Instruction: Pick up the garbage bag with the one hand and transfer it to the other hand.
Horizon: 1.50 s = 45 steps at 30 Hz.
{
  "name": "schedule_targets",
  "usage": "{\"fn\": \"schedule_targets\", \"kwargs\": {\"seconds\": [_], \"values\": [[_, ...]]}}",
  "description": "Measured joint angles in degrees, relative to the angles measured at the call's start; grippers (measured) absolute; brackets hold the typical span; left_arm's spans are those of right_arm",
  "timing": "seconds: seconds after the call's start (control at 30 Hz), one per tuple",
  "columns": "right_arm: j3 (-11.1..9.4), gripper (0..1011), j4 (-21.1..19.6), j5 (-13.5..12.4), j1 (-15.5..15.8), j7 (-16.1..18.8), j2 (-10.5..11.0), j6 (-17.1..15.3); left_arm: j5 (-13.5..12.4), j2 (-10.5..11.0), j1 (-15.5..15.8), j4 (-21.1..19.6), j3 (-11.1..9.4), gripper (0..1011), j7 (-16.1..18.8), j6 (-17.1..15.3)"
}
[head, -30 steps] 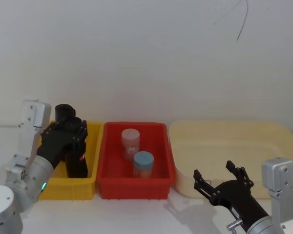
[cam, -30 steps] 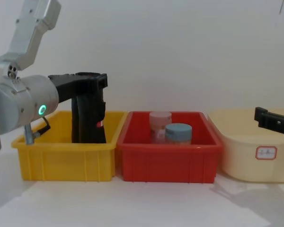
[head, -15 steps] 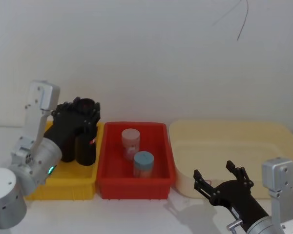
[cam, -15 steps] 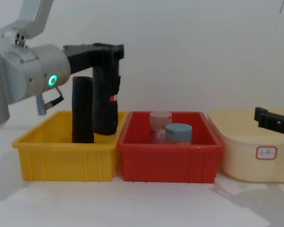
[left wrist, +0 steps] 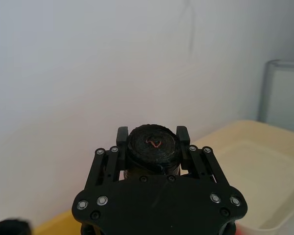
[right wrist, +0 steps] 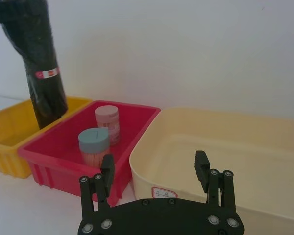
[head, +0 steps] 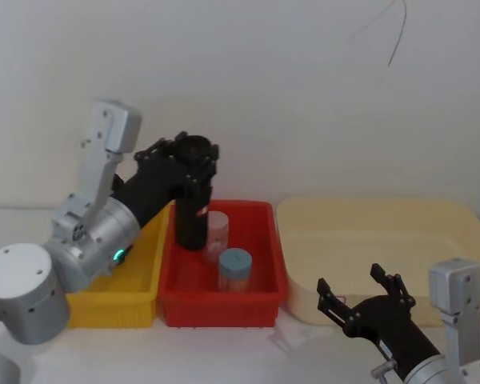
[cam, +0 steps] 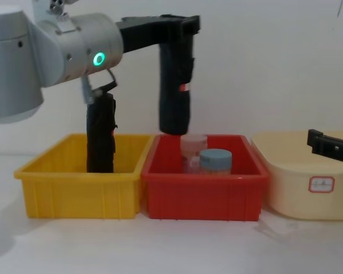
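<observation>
a: starting from the left, what stands where?

b: at the left is the yellow bin (cam: 80,194), and a second black roll (cam: 100,134) stands upright in it, alone. the left arm (head: 96,232) reaches over it toward the right. the left jaws are pinching the garbage bag (cam: 174,97) at its top end, one on each side.

a: and the bag itself?

b: it hangs in the air, upright, with its long axis from top to bottom. the red-and-white sticker (cam: 183,87) is on its right side. its lower end is over the left rear part of the red bin (cam: 203,197), at about the height of the rim. it is close to the pink jar (cam: 192,149) but, i think, not touching it. the blue-lid jar (cam: 215,161) stands just in front of that one.

a: and further right?

b: the cream tub (cam: 308,200). in front of it, well above the bench (cam: 160,245), are the right jaws, spread wide and holding nothing.

a: so what does the handover depend on?

b: the bag is well apart from the right jaws, up and to their left, across the red bin. only the left arm is at it. the free part of the roll is below the left jaws. so i judge the right jaws must take the middle or lower part from the side, closing across the upright axis.
</observation>
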<state>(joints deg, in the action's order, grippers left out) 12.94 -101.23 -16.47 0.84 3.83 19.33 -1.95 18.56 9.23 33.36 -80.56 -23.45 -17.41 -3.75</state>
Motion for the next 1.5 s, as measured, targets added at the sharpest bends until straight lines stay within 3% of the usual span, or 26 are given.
{"fn": "schedule_targets", "kwargs": {"seconds": [0.4,0.77,1.5], "values": [[0.00,1001,0.00,0.00,0.00,0.00,0.00,0.00,2.74,-1.91,2.90,1.14,-3.07,559,-6.47,-0.77],[0.00,1001,0.00,0.00,0.00,0.00,0.00,0.00,4.67,-4.08,6.40,6.44,-6.64,559,-12.60,-0.89],[0.78,1001,0.11,1.33,-0.80,0.96,0.35,0.52,5.48,-4.99,8.84,11.80,-8.83,559,-14.98,-0.22]]}}
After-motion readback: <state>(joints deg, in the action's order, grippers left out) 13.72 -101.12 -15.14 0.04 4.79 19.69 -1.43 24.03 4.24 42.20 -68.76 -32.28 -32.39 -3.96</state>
